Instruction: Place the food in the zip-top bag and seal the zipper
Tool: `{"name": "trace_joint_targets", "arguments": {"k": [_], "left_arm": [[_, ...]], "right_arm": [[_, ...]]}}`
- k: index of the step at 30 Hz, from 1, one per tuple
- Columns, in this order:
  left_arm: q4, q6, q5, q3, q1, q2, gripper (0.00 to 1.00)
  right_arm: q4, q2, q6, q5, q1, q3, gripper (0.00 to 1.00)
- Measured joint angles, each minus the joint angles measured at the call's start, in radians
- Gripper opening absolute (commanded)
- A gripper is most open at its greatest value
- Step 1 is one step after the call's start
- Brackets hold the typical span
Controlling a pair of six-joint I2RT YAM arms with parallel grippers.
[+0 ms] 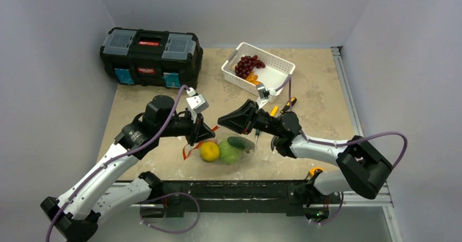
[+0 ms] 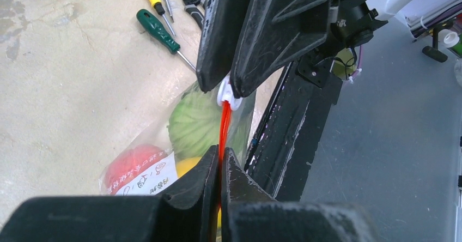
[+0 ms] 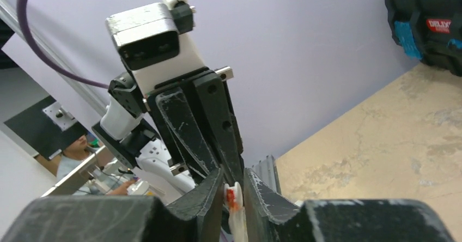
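I was sealing: my left hand [image 2: 220, 157] pinched the zipper [image 2: 224, 125] and my right hand [image 3: 234, 181] clamped its slider [image 2: 229, 96]. The filled bag [image 1: 231, 150] lay well nearer than the toolbox [image 1: 150, 56]. Next, I judged, came a straight slider pull.

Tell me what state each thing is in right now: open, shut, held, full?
left gripper: shut on the zipper.
right gripper: shut on the slider.
zipper: stretched between both grippers; how far sealed, cannot tell.
zip-top bag: food inside, mouth lifted.
toolbox: lid shut.
basket: open-topped, grapes inside.
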Motion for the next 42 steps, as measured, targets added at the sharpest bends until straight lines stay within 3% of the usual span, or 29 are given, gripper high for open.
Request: {"name": "trace_joint_targets", "arguments": {"k": [4,9,13,19,24,30,38,40,42], "left_arm": [[0.007,0.0,0.0,0.0,0.0,-0.002,0.0],[0.01,-0.003,0.0,0.0,0.0,-0.002,0.0],[0.015,-0.006,0.003,-0.001,0.0,-0.002,0.0],[0.023,-0.007,0.005,-0.008,0.001,-0.002,0.0],[0.03,-0.008,0.008,-0.012,0.004,-0.002,0.0],[0.031,-0.013,0.011,-0.012,0.006,-0.002,0.0],[0.033,-0.025,0.021,-0.012,0.013,-0.002,0.0],[0.034,-0.026,0.023,-0.012,0.015,-0.002,0.0],[0.034,-0.026,0.026,-0.013,0.016,-0.002,0.0]], "right_arm": [[0.031,0.033,0.03,0.011,0.0,0.0,0.21],[0.067,0.039,0.047,0.013,0.0,0.0,0.17],[0.088,0.036,0.056,0.021,0.0,-0.006,0.21],[0.099,0.034,0.066,0.05,0.0,-0.017,0.06],[0.105,0.034,0.07,0.061,0.0,-0.019,0.17],[0.116,0.034,0.07,0.063,0.0,-0.021,0.18],[0.119,0.034,0.066,0.063,0.006,-0.032,0.12],[0.119,0.034,0.063,0.064,0.008,-0.032,0.02],[0.12,0.034,0.059,0.064,0.008,-0.032,0.0]]}}
